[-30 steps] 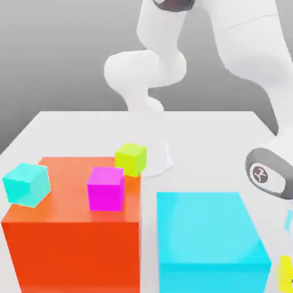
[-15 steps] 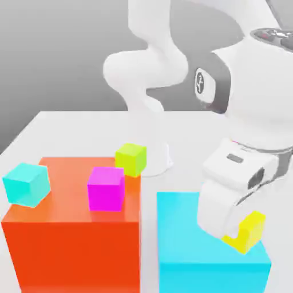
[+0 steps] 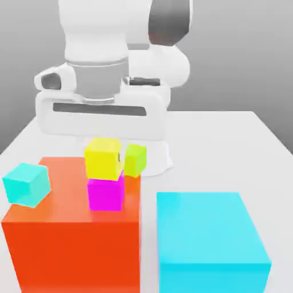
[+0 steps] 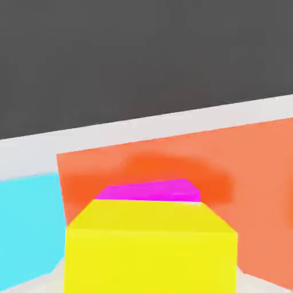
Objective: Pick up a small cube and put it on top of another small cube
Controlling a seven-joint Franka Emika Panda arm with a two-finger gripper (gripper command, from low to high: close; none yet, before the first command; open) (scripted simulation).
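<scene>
The small yellow cube (image 3: 103, 159) sits on top of the magenta-pink cube (image 3: 106, 194), which stands on the big red block (image 3: 68, 240). The two cubes appear to touch and are roughly aligned. My gripper (image 3: 103, 137) hangs directly over the yellow cube, its wide white hand just above the cube's top. In the hand view the yellow cube (image 4: 150, 246) is very close, with a strip of the magenta cube (image 4: 149, 190) showing behind it on the red block (image 4: 240, 166).
A small cyan cube (image 3: 26, 183) rests at the red block's edge on the exterior view's left. A lime-yellow cube (image 3: 136, 160) stands right beside the stack at the red block's far corner. A big cyan block (image 3: 209, 234) is on the exterior view's right.
The arm swung from the exterior view's right, over the big cyan block, to above the red block. The yellow cube travelled with it and now rests on the magenta cube.
</scene>
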